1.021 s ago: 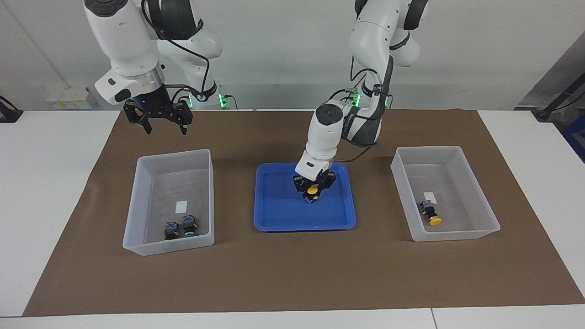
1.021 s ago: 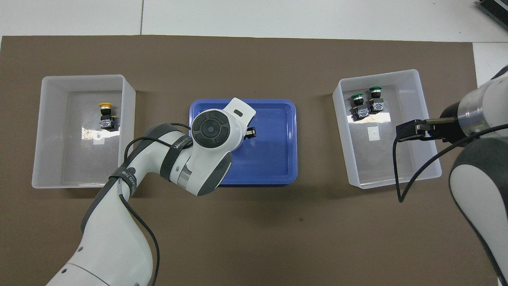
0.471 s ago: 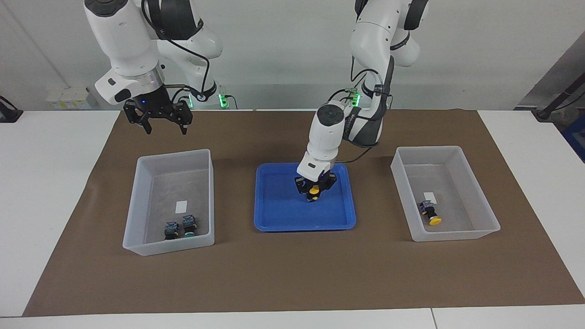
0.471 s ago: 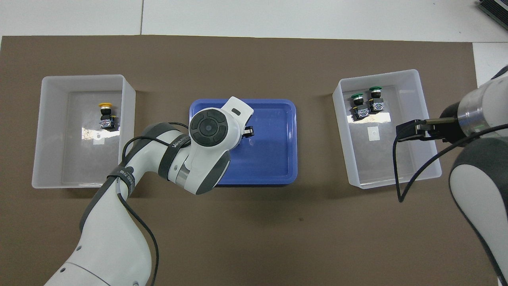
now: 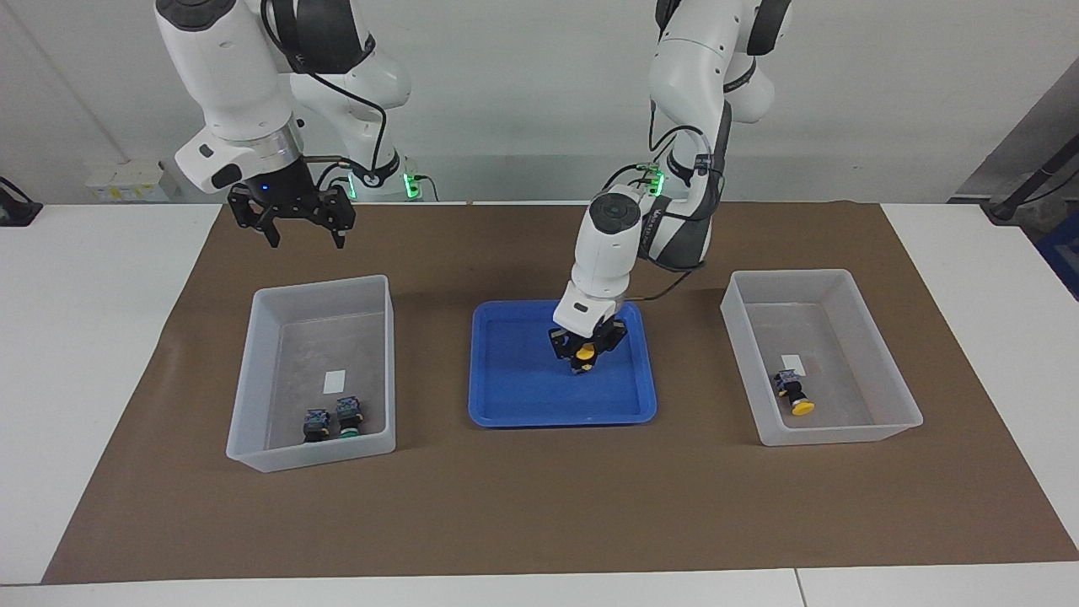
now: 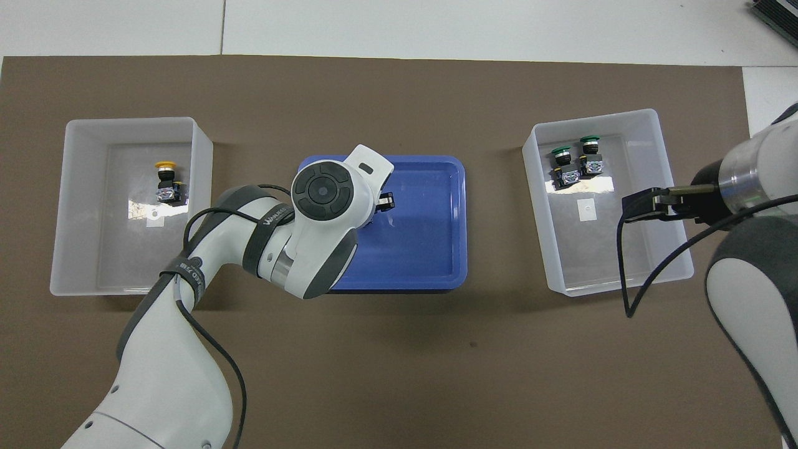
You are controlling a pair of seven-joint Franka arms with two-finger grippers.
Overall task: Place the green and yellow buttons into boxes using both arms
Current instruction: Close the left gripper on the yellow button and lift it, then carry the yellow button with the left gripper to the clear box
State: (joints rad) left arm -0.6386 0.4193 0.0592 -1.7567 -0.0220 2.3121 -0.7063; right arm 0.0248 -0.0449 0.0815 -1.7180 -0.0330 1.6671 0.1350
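Observation:
My left gripper (image 5: 583, 357) is shut on a yellow button (image 5: 582, 355) and holds it just over the blue tray (image 5: 523, 396). In the overhead view the left wrist hides the button, and only a fingertip (image 6: 387, 201) shows over the tray (image 6: 430, 249). A second yellow button (image 5: 795, 396) (image 6: 166, 181) lies in the box (image 5: 792, 274) (image 6: 131, 121) at the left arm's end. Two green buttons (image 5: 317, 424) (image 6: 563, 165) lie side by side in the box (image 5: 324, 287) (image 6: 592, 115) at the right arm's end. My right gripper (image 5: 307, 240) is open and empty and waits high above the mat, beside that box.
A brown mat (image 5: 539, 506) covers the table under the boxes and the tray. The white table (image 5: 93, 337) shows around it. Cables hang from both arms' wrists.
My left gripper has shifted a little toward the left arm's end of the tray with the yellow button in it. The right arm has not moved.

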